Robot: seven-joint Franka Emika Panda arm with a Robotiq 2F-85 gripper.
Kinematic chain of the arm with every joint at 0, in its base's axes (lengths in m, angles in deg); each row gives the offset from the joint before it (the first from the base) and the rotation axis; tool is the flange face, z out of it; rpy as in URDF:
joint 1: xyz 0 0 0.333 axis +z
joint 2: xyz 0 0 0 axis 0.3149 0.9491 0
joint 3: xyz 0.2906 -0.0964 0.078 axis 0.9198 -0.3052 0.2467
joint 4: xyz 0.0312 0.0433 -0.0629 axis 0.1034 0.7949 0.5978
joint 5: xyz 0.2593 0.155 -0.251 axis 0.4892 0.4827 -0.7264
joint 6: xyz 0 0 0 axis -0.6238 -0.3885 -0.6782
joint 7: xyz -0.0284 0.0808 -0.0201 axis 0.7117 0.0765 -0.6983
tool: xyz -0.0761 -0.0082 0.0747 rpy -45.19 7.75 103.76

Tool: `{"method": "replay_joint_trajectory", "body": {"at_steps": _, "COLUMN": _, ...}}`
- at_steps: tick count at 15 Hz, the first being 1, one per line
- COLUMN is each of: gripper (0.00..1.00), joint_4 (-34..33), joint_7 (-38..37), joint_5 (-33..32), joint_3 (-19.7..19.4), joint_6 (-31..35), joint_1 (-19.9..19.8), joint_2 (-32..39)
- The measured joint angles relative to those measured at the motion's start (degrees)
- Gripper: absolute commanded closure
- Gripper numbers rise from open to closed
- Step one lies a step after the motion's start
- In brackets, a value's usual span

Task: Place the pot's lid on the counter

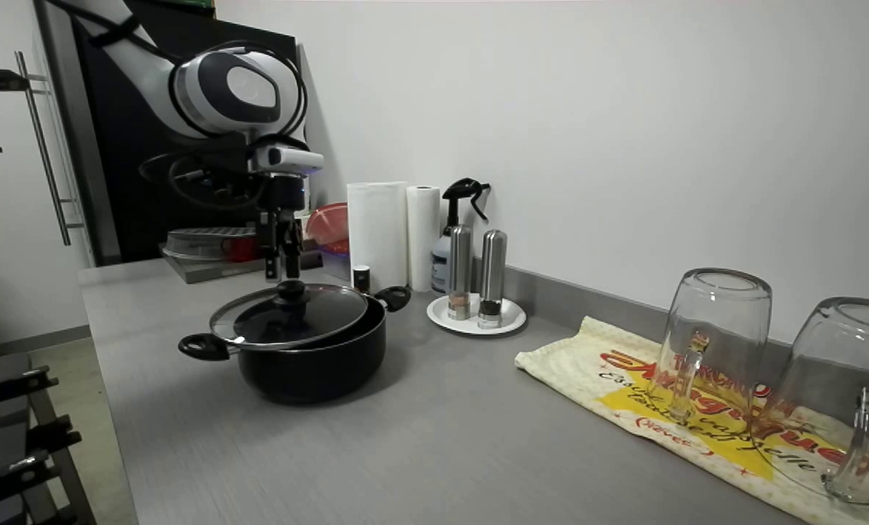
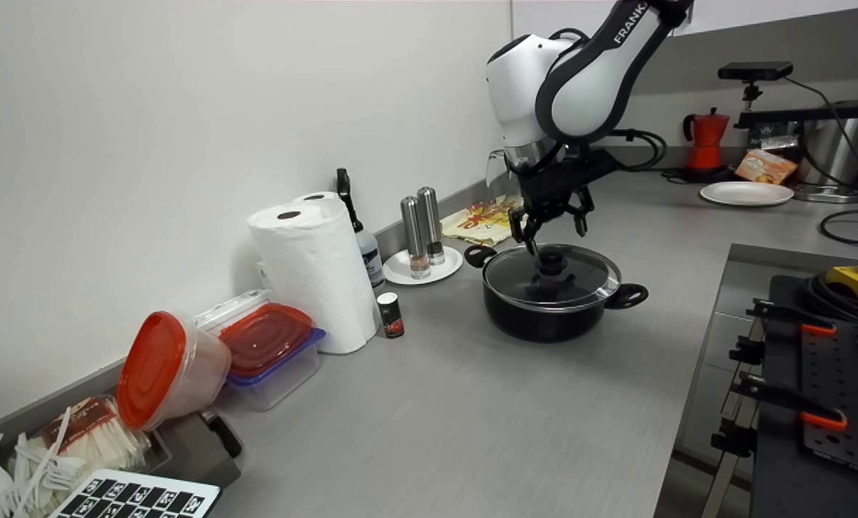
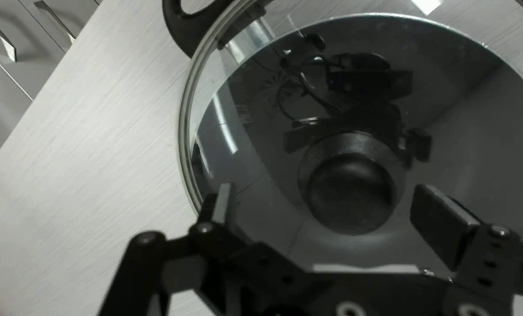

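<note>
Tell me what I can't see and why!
Inside the wide, low black pot: mostly hidden by the round dark glass lid in both exterior views.
Black loop handle: cut by the wrist view's top edge.
Rightmost clear glass mug: cut by an exterior view's right edge.
Small black white-capped cylinder: markings too small to read in an exterior view.

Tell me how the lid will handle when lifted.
The lid is probably stiff and breakable, as it looks like glass in a metal rim. It should hang fairly level from its central knob, though that knob's rounded shape might let it slip.
</note>
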Motion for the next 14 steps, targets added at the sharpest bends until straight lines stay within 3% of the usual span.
{"method": "replay_joint_trajectory", "body": {"at_steps": 14, "gripper": 0.0, "joint_4": -1.4, "joint_7": 0.0, "joint_5": 0.6, "joint_3": -1.0, "joint_6": 1.3, "joint_1": 2.2, "joint_2": 1.0}}
